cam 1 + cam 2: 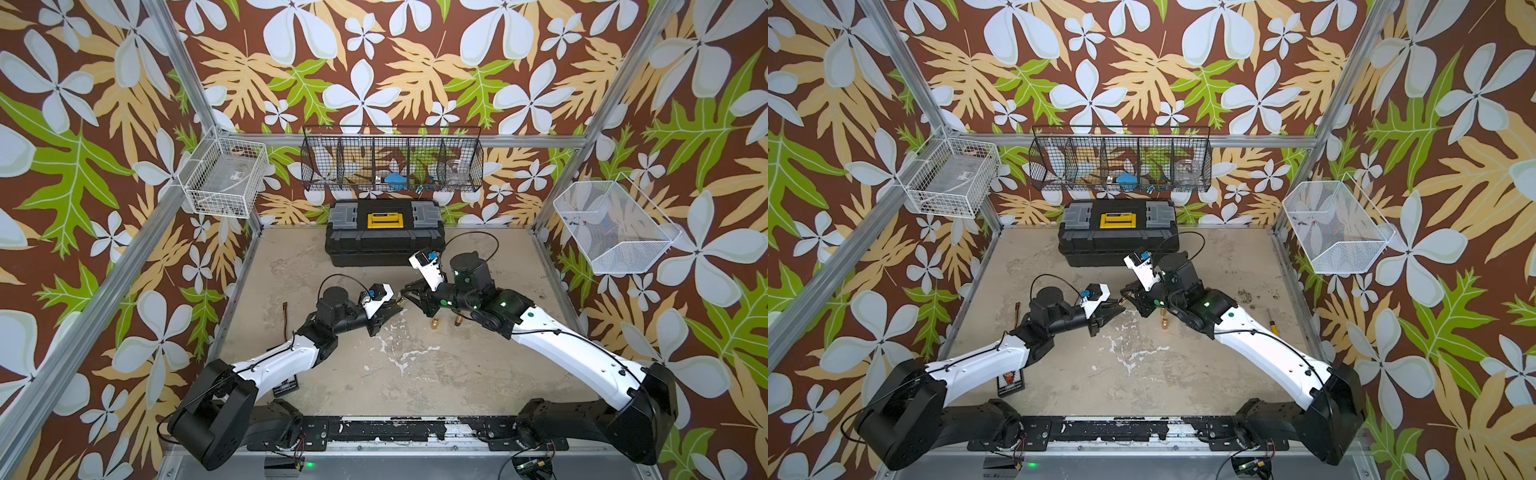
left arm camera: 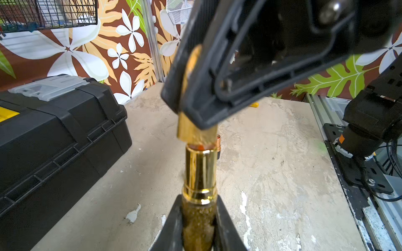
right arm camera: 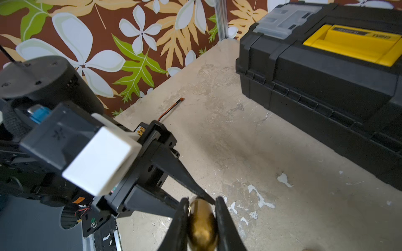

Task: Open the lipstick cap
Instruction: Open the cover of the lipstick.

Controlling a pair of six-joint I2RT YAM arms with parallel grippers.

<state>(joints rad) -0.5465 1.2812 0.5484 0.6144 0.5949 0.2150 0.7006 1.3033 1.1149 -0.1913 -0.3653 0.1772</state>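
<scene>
In a top view the left gripper (image 1: 392, 311) and right gripper (image 1: 410, 294) meet tip to tip over the table (image 1: 436, 374) before the toolbox (image 1: 384, 239), with the lipstick (image 1: 401, 302) a gold speck between them. The left wrist view shows the left jaws clamped on its glittery base and the right jaws clamped on the cap (image 2: 195, 133), which seems to sit slightly clear of the tube. The right wrist view shows only the cap's rounded end, pinched.

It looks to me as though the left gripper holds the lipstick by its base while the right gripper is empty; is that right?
Not quite. The right gripper is not empty: it is shut on the gold cap, as the right wrist view shows. The left gripper does hold the lipstick by its base.
</scene>
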